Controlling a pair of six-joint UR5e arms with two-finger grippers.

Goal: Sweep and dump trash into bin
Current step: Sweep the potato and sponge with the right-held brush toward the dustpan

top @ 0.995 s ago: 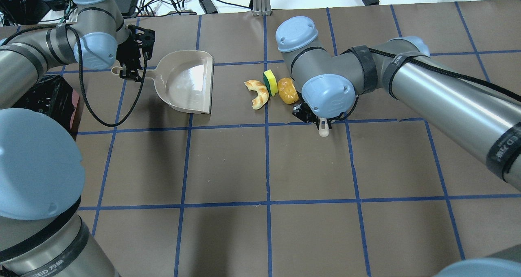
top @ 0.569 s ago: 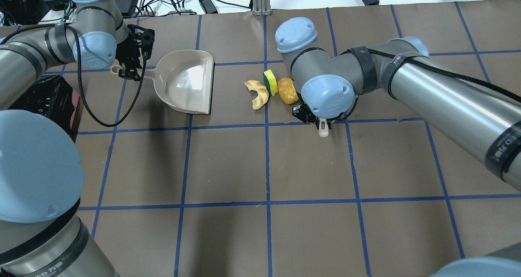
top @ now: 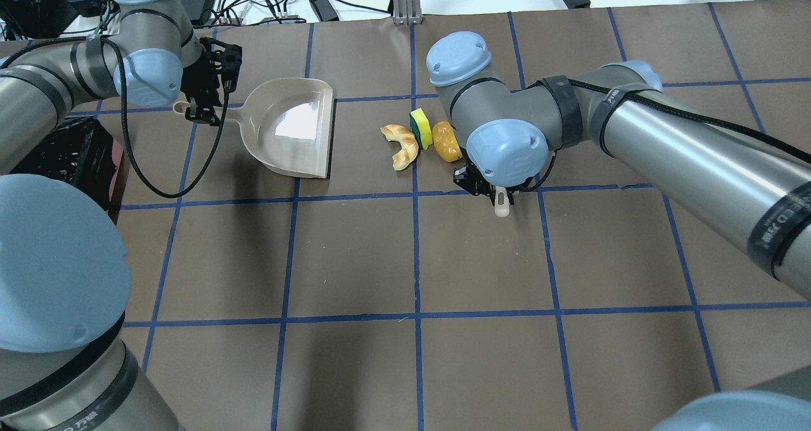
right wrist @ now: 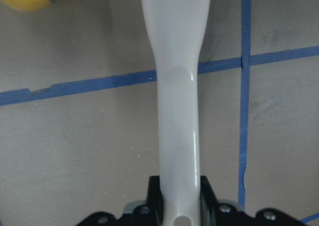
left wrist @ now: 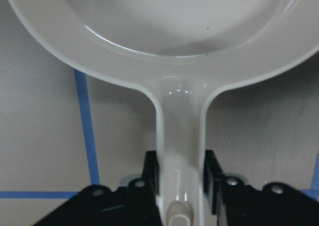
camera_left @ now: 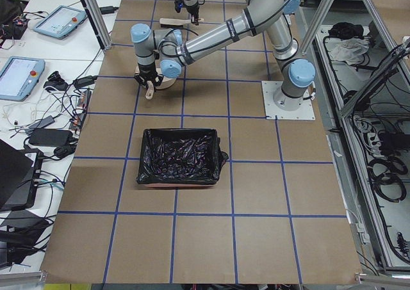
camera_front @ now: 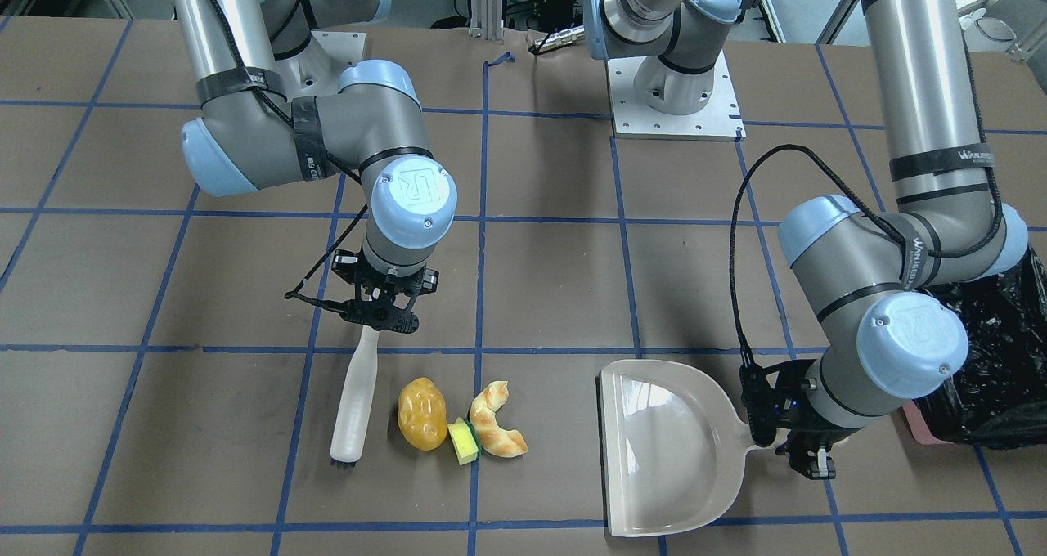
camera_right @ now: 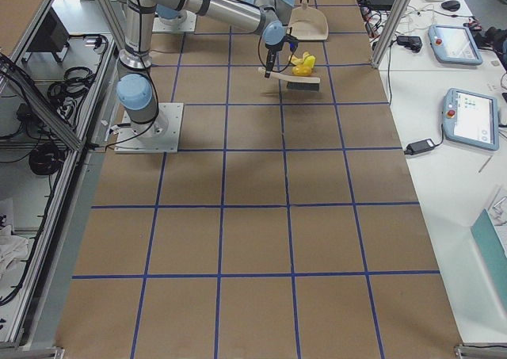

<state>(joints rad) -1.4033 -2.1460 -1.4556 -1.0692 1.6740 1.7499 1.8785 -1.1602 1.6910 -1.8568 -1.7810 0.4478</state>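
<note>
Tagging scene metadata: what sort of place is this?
Most likely a robotics lab data-collection cell: arms bolted by base plates to a table gridded with blue tape, teach pendants on the side bench, and an aluminium frame around it.

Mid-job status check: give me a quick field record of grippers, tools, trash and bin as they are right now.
left gripper: shut on the dustpan handle; pan empty, mouth toward the trash
right gripper: shut on the brush handle
brush position: bristle end beside the potato, on the side away from the dustpan
trash: potato, sponge, croissant clustered on the table between brush and dustpan
bin: black-lined, no trash visible inside
</note>
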